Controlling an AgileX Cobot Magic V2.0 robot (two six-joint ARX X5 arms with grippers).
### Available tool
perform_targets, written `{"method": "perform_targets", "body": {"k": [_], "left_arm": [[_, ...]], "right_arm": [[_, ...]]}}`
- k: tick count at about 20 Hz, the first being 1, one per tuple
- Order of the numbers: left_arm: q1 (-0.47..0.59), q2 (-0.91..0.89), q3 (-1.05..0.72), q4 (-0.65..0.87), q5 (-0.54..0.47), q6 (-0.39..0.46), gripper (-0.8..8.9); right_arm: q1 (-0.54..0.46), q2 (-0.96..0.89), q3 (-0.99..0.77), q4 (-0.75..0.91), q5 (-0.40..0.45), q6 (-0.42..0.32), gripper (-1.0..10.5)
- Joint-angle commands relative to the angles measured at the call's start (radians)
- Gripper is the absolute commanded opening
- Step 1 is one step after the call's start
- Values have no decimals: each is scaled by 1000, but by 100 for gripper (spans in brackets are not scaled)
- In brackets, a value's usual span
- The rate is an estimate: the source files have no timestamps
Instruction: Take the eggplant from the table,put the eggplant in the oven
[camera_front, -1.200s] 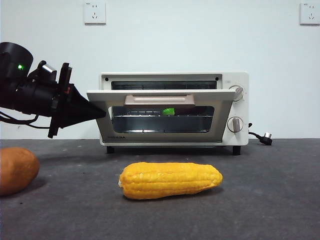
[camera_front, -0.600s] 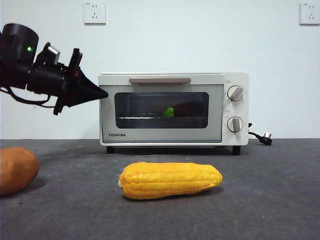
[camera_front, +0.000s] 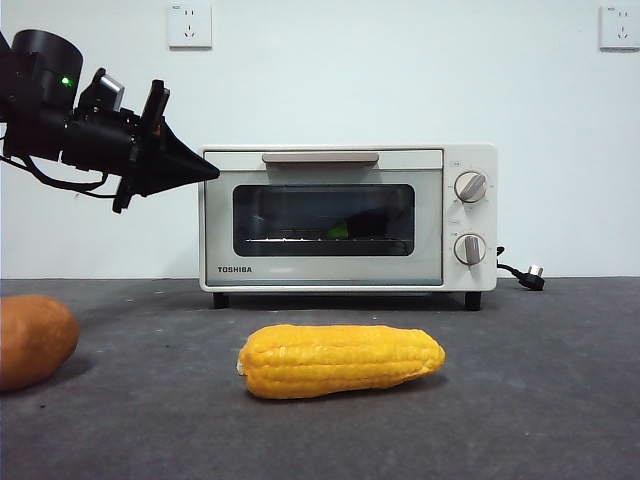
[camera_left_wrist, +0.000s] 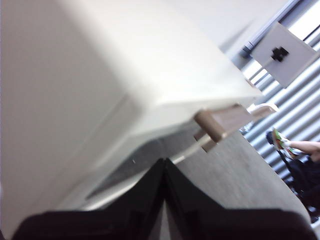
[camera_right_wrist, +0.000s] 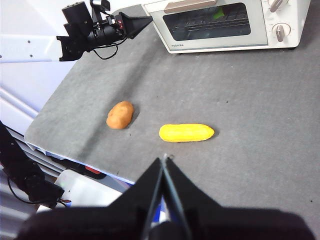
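Observation:
The eggplant (camera_front: 338, 231) lies on the rack inside the oven (camera_front: 482, 217). Its green cap and dark body show dimly through the glass door (camera_front: 290, 215), which stands closed. My left gripper (camera_front: 211, 172) is shut and holds nothing. It hovers at the oven's upper left corner, level with the bar handle (camera_front: 320, 158). The left wrist view has the shut left gripper (camera_left_wrist: 164, 162) close to the oven top and the handle (camera_left_wrist: 225, 125). My right gripper (camera_right_wrist: 164, 159) is shut and empty, high above the table's (camera_front: 540, 380) near edge.
A yellow corn cob (camera_front: 341, 360) lies on the table in front of the oven. An orange-brown lump (camera_front: 32, 340) sits at the left edge. The oven's power cord and plug (camera_front: 528, 276) trail to its right. Wall sockets sit on the white wall behind.
The oven door swung up from half open to fully closed. My left gripper rose from the door's left edge to the oven's top left corner.

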Motion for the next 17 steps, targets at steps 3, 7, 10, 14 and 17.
{"method": "perform_targets", "body": {"k": [3,7,10,14,17], "left_arm": [[-15,-51,-4,-63,6,35,-6],[-26,-142,-4,-161,-40,114,-6],[-39,-234,-4,-269,-123,182,-6],[-59,-362,-4,-425,-235,261,-6],[-78,-462,-4,-557,-320,311,-6]], "right_arm": [[0,-6,-8,-26,1,-5,-12],[0,-6,-8,-26,1,-13,-12],[0,-6,-8,-26,1,-24,-12],[0,-6,-8,-26,12,-31,-12],[0,-6,-8,-26,42,-39,-12]]}}
